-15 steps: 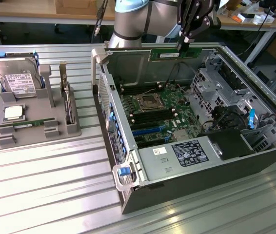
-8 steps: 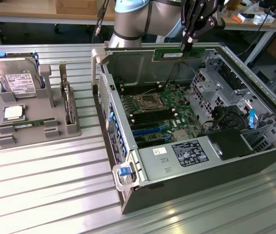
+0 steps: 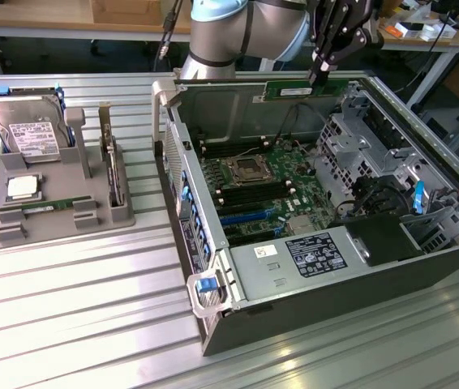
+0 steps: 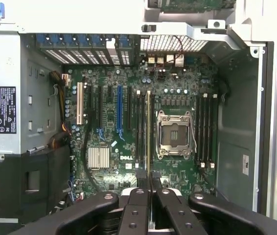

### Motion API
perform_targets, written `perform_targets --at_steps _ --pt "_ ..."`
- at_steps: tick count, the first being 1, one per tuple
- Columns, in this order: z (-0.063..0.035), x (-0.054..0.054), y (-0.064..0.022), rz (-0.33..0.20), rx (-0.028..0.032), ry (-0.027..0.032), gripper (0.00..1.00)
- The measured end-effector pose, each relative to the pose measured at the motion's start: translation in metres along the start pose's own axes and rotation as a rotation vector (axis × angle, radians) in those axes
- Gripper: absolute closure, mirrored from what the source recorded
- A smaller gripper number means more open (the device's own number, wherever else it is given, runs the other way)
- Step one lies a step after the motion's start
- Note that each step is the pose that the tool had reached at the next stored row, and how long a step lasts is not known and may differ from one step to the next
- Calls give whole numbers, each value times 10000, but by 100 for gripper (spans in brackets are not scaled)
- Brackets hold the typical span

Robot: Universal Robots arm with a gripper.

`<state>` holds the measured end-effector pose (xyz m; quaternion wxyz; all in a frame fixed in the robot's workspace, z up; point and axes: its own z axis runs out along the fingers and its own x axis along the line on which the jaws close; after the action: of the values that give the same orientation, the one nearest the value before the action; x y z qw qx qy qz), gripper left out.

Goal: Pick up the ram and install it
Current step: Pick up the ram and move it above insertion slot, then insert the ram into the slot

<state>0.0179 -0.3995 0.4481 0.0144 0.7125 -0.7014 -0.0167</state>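
The ram [image 3: 294, 87] is a long green stick held level above the far edge of the open computer case [image 3: 213, 324]. My gripper [image 3: 324, 74] is shut on it near its middle. In the wrist view the ram [image 4: 148, 127] shows edge-on as a thin line running out from between my black fingertips [image 4: 139, 180]. It hangs over the motherboard [image 4: 109, 122], lined up along the black memory slots [image 4: 137, 127] beside the empty processor socket [image 4: 175, 134]. It is still well above the board.
On the exterior view's left a grey holder tray [image 3: 59, 223] carries a silver hard drive [image 3: 31, 134], a square processor chip [image 3: 23, 188] and another green stick [image 3: 47, 207]. Inside the case are the power supply [image 3: 311, 255], drive cages [image 3: 351, 138] and loose cables [image 3: 375, 194].
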Motion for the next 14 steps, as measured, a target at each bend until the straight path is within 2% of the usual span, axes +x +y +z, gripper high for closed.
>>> perform_targets --at_steps 14 --pt "14 0 -6 -1 0 0 88"
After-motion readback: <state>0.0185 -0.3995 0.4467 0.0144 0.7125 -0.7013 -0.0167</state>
